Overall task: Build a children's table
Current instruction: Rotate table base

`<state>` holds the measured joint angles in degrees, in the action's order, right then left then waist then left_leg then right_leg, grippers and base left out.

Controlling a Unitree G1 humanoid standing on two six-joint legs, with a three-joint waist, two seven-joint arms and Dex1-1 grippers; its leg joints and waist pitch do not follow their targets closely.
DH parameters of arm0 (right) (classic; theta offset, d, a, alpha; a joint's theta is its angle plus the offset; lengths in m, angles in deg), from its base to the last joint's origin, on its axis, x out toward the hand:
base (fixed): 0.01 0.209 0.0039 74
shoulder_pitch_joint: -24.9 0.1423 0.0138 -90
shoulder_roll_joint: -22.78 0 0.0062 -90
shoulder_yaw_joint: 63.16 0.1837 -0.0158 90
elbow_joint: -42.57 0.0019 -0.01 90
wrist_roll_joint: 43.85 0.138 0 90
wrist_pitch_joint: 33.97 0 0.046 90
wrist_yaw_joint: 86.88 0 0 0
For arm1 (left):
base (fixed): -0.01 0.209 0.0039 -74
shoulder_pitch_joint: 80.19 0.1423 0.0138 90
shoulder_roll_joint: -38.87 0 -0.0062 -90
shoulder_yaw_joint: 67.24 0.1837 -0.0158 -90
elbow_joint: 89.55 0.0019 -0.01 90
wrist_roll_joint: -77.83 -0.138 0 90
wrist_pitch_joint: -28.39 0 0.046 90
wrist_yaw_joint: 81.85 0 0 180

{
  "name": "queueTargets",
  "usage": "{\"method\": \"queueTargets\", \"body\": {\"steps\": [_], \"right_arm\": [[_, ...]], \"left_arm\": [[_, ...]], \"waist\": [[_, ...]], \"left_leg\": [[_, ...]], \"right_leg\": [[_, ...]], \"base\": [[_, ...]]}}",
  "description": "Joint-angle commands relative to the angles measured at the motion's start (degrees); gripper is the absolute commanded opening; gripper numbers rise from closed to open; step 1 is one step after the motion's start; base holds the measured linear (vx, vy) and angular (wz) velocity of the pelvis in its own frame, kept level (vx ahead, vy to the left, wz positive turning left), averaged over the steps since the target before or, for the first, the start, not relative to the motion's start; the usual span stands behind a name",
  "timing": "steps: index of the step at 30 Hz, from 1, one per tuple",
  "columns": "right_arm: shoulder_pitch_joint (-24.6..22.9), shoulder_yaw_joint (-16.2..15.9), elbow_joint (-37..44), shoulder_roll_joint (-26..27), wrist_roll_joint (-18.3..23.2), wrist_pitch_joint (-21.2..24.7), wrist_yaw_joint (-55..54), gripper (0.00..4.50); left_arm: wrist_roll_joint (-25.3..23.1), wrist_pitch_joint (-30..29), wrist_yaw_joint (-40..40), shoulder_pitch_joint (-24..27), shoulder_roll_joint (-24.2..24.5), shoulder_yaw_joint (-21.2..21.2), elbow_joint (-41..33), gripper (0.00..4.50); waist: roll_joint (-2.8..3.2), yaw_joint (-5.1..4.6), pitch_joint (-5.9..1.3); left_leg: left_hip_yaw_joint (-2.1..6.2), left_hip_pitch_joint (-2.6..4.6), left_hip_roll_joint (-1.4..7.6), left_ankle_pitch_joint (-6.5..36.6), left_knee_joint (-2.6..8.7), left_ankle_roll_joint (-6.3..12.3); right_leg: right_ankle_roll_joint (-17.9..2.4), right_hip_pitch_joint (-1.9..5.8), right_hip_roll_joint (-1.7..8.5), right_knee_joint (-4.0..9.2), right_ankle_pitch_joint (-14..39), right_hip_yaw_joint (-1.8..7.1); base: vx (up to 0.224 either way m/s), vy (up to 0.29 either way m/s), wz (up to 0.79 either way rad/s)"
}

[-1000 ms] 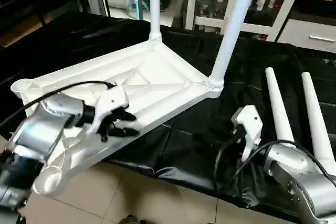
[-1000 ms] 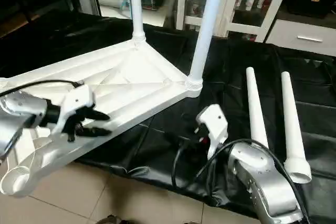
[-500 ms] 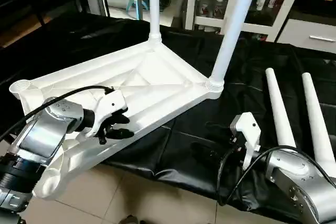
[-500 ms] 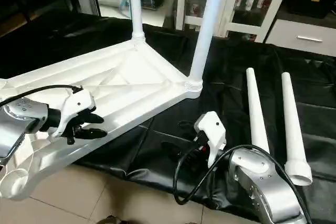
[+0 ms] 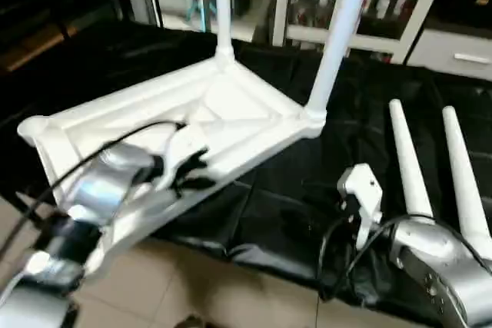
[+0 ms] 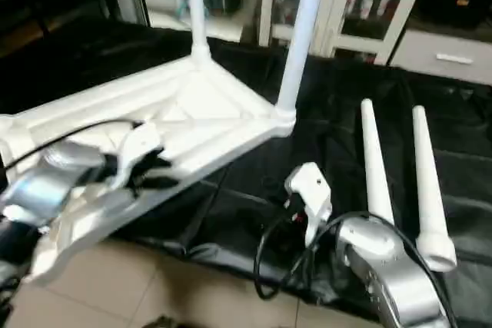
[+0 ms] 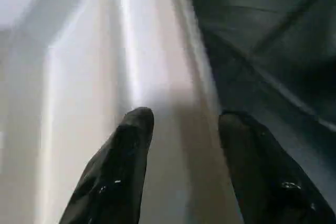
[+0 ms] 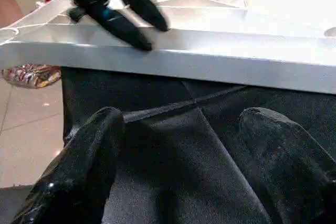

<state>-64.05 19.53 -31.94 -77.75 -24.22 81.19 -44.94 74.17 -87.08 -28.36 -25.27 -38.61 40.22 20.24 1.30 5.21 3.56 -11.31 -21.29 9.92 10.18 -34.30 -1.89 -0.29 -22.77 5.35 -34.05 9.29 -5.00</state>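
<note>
The white tabletop [image 5: 231,105] lies upside down on the black-covered table, its near-left part hanging past the front edge. Two legs stand upright in its far corner sockets, one at the back [image 5: 223,5] and one to the right [image 5: 338,28]. Two more legs [image 5: 407,159] [image 5: 457,167] lie side by side on the cloth at the right. My left gripper [image 5: 196,173] straddles the tabletop's near rim [image 7: 178,77], not closed on it, one finger inside and one outside. My right gripper [image 8: 178,140] hovers open over the cloth, facing that rim from a short distance.
Black cloth [image 5: 269,205] covers the table, with tiled floor [image 5: 192,282] below its front edge. A glass-fronted cabinet [image 5: 400,5] stands behind the table. Black cables run along both silver forearms.
My left forearm has swung so that its elbow sits lower and nearer the camera, and the gripper has shifted slightly along the rim. The right arm has drawn back a little.
</note>
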Motion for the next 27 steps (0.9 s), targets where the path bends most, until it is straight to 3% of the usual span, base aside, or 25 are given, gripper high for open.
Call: {"method": "queueTargets", "body": {"steps": [1,4,5,7,9,11,13,14,16,18,19,22,27], "right_arm": [[0.10,0.13,0.22,-0.20,-0.25,0.08,-0.21,3.84],[0.25,0.04,-0.41,-0.29,-0.75,-0.37,-0.18,3.84],[0.36,0.06,-0.64,-0.31,-0.86,-0.47,-0.18,3.84],[0.43,0.15,-0.77,-0.29,-0.87,-0.50,-0.23,3.84],[0.53,0.34,-1.01,-0.22,-0.98,-0.60,-0.53,3.84],[0.65,0.55,-1.47,-0.07,-1.35,-0.99,-1.15,3.84],[0.66,0.67,-1.58,0.06,-1.41,-1.12,-1.44,3.84],[0.57,0.73,-1.35,0.10,-1.34,-1.06,-1.54,3.84],[0.50,0.82,-1.13,0.11,-1.22,-0.99,-1.58,3.84],[0.27,0.96,-0.74,0.13,-0.93,-0.84,-1.58,3.84],[0.09,0.90,-0.71,0.03,-0.87,-0.86,-1.38,3.84],[-0.03,0.65,-0.97,-0.20,-1.06,-1.11,-1.00,3.84],[0.38,0.55,-1.17,-0.21,-0.97,-1.02,-0.86,3.84]], "left_arm": [[-2.94,3.34,-3.80,-2.34,-0.97,1.33,5.35,2.36],[-6.08,7.85,-10.82,-7.09,-5.00,2.70,15.67,2.36],[-7.20,9.60,-13.21,-8.67,-6.27,3.24,18.92,2.36],[-7.53,10.97,-14.82,-9.86,-7.49,3.23,21.31,2.36],[-7.41,12.92,-18.08,-11.89,-9.90,2.44,25.17,2.36],[-6.66,17.31,-23.70,-15.07,-13.55,0.16,30.75,2.36],[-3.67,17.70,-25.98,-16.92,-15.84,-3.69,32.56,2.36],[-1.26,17.22,-26.00,-18.05,-16.63,-6.30,32.42,2.36],[0.57,16.75,-25.11,-18.96,-16.86,-8.08,32.09,2.36],[2.46,14.81,-20.70,-19.36,-15.61,-9.04,30.21,2.36],[3.44,11.35,-16.33,-18.58,-14.05,-8.87,28.09,2.36],[2.33,9.29,-10.66,-17.06,-10.43,-6.73,26.51,2.36],[0.72,8.69,-8.06,-16.59,-8.02,-5.99,29.10,2.36]], "waist": [[-0.18,-0.07,-3.42],[-0.18,0.11,-3.77],[-0.09,0.46,-4.01],[-0.28,0.41,-4.03],[-0.06,0.68,-4.25],[-0.22,1.11,-4.66],[-0.14,1.30,-4.80],[-0.22,1.73,-5.10],[-0.29,1.73,-4.99],[-0.42,1.69,-4.63],[-0.44,1.67,-4.54],[-0.15,1.45,-4.22],[0.10,1.53,-4.27]], "left_leg": [[2.61,1.13,3.01,23.35,5.04,-1.40],[2.62,1.17,3.01,21.98,4.82,-1.16],[2.69,1.08,3.22,20.38,4.81,-0.85],[2.51,0.83,3.16,19.53,4.75,-0.38],[2.45,0.69,3.21,17.74,4.59,0.12],[2.22,0.59,3.16,14.57,4.09,1.41],[2.10,0.43,3.12,12.88,3.83,2.12],[2.14,0.25,3.28,10.15,3.57,3.27],[2.11,0.08,3.19,9.56,3.53,4.08],[2.04,0.12,3.20,11.22,3.66,4.34],[2.06,0.25,3.31,11.69,3.79,4.02],[2.14,0.45,3.41,14.41,4.17,2.57],[2.18,1.08,3.63,17.10,4.47,0.50]], "right_leg": [[-4.84,1.60,4.00,5.96,28.86,2.76],[-4.44,1.72,4.16,5.92,27.67,2.74],[-5.61,1.90,4.32,5.53,23.95,2.84],[-6.25,1.98,4.11,5.43,21.87,2.85],[-7.88,2.19,4.18,4.90,17.87,2.89],[-10.60,2.55,4.15,4.18,11.15,2.89],[-11.61,2.73,4.24,3.88,8.59,2.89],[-13.24,2.82,4.27,3.21,4.27,2.79],[-13.89,2.86,4.22,3.16,3.32,2.65],[-13.52,2.84,4.42,3.65,7.89,2.56],[-13.33,2.81,4.51,3.65,9.30,2.58],[-11.48,2.43,4.25,4.25,15.16,2.64],[-10.78,1.98,4.18,4.37,15.28,2.79]], "base": [[0.000,0.000,0.00],[0.000,0.000,0.00],[0.000,0.000,0.00],[0.000,0.000,0.00],[0.000,0.000,0.00],[0.000,0.000,0.00],[0.000,0.000,0.00],[0.000,0.000,0.00],[0.000,0.000,0.00],[0.000,0.000,0.00],[0.000,0.000,0.00],[0.000,0.000,0.00],[0.000,0.000,0.00]]}}
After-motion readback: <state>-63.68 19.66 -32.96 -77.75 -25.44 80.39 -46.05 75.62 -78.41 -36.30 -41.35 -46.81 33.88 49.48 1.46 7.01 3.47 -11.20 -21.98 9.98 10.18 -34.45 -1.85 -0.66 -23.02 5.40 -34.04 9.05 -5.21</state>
